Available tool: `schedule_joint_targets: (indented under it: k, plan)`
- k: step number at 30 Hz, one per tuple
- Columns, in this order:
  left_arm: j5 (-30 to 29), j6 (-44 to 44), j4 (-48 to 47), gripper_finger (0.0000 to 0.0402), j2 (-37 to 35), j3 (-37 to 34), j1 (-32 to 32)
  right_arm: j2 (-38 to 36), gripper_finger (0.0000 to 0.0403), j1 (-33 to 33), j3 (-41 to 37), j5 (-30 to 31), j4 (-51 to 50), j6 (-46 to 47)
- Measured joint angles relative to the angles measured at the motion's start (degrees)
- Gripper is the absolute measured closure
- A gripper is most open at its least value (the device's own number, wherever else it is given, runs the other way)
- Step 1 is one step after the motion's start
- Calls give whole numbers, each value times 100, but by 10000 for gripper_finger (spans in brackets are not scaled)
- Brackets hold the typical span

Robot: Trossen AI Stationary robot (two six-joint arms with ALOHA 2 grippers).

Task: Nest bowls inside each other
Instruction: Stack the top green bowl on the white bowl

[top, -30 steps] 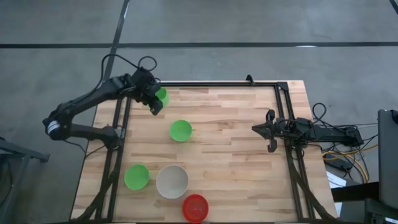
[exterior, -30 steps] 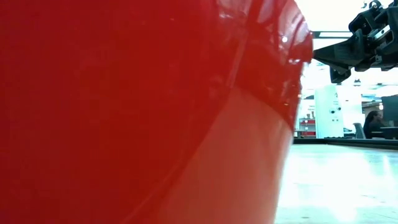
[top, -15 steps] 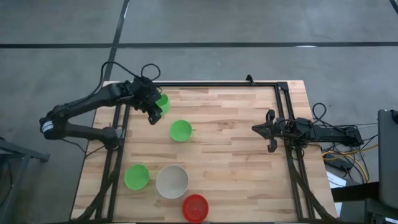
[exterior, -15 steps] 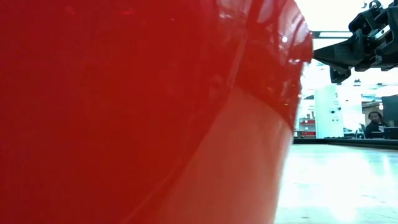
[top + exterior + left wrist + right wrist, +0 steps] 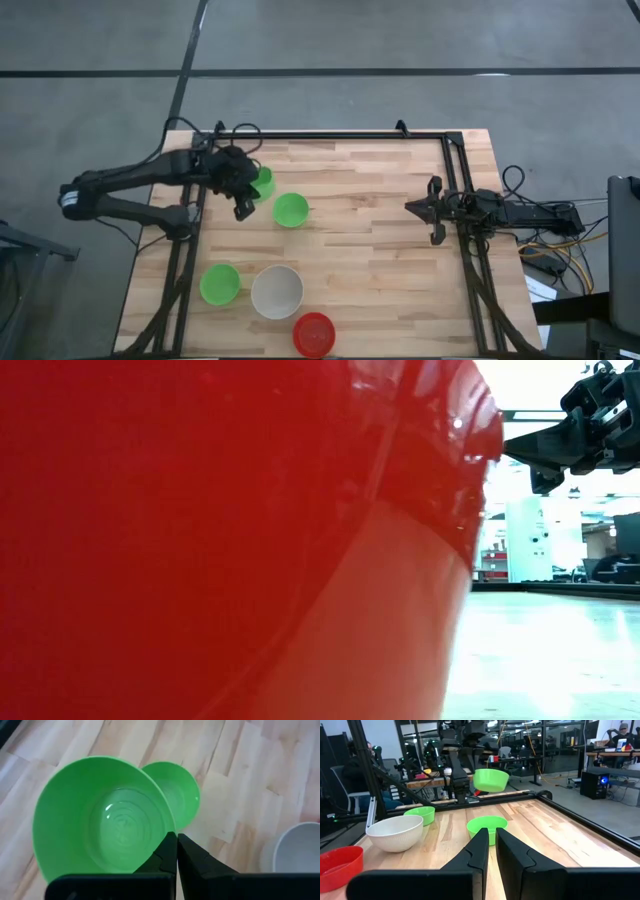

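I see the left end effector point(image 5: 243, 188) clamped on a green bowl point(image 5: 262, 182), airborne; a second green bowl point(image 5: 291, 210) sits just beyond it.

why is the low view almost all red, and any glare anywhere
Low view: the red bowl sits right against the lens, a blur filling most of the picture, with bright window light behind washing out the top right. Left wrist view: a small glint inside the held green bowl. High view: even light, soft shadows.
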Motion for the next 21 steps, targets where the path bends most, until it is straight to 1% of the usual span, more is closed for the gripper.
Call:
schedule_joint_targets:
  k: [4, 10, 21]
  plan:
    - [-193, -268, 15, 397, -233, -133, -333, 0, 369, 1, 0, -2, -2, -1]
    - [-301, -607, 138, 397, -500, -259, -805, 0, 369, 0, 0, -1, -1, 1]
    - [-626, -1036, 462, 397, -350, -259, -1573, 0, 369, 0, 0, -1, 0, 5]
